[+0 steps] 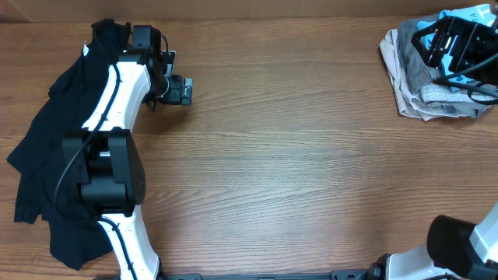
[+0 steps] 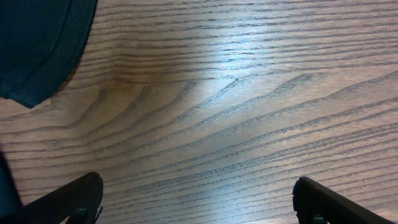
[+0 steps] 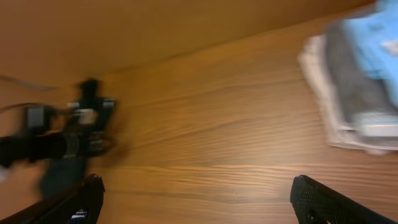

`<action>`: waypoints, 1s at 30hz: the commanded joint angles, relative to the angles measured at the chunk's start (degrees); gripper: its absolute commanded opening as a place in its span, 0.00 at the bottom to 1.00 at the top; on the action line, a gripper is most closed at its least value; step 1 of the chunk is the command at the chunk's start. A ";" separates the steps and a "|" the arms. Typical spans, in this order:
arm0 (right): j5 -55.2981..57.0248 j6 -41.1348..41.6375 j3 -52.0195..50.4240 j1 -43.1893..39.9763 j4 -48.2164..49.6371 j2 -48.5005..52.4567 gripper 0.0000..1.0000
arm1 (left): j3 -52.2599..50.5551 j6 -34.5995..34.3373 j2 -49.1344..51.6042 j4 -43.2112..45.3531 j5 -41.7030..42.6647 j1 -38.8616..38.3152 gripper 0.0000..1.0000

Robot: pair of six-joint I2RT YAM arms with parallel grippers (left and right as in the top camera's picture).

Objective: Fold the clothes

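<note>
A black T-shirt (image 1: 47,148) lies crumpled along the table's left side, partly under my left arm. Its edge shows as dark fabric (image 2: 37,43) at the top left of the left wrist view. My left gripper (image 1: 173,82) hangs just right of it, open (image 2: 196,202) over bare wood. At the far right, a pile of clothes (image 1: 424,93) holds grey and white fabric with a light blue garment (image 3: 373,31) on top. My right gripper (image 1: 440,43) hovers over that pile, open (image 3: 199,202), with nothing between its fingers. The right wrist view is blurred.
The wooden table (image 1: 296,155) stretches between the two heaps. My left arm (image 3: 62,140) shows small and blurred in the right wrist view. The right arm's base (image 1: 459,249) sits at the near right corner.
</note>
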 commanded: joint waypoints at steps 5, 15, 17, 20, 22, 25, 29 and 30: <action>-8.63 3.02 0.76 0.22 -0.02 -0.59 1.00 | 0.26 -0.72 -1.62 0.09 0.61 -0.37 1.00; 2.34 2.89 0.70 3.50 2.80 -1.60 1.00 | 0.26 -0.72 -1.60 0.09 0.61 -0.37 1.00; 7.37 2.78 0.66 6.51 5.68 -3.37 1.00 | 0.26 -0.72 -1.60 0.09 0.63 -0.37 1.00; 14.12 2.78 -1.99 11.34 11.02 -7.67 1.00 | 0.26 -0.72 -1.62 0.09 0.61 -0.35 1.00; 15.65 2.78 -5.07 13.07 14.29 -10.86 1.00 | 0.26 -0.72 -1.60 0.09 0.61 -0.37 1.00; 15.58 2.80 -12.85 13.42 20.22 -16.94 1.00 | 0.26 -0.72 -1.60 0.09 0.63 -0.50 1.00; 15.65 2.75 -36.20 13.40 35.82 -31.15 1.00 | 0.26 -0.72 -1.62 0.09 0.61 -0.72 1.00; 15.65 2.73 -42.93 13.40 40.19 -34.91 1.00 | 0.26 -0.72 -1.62 0.09 0.61 -0.68 1.00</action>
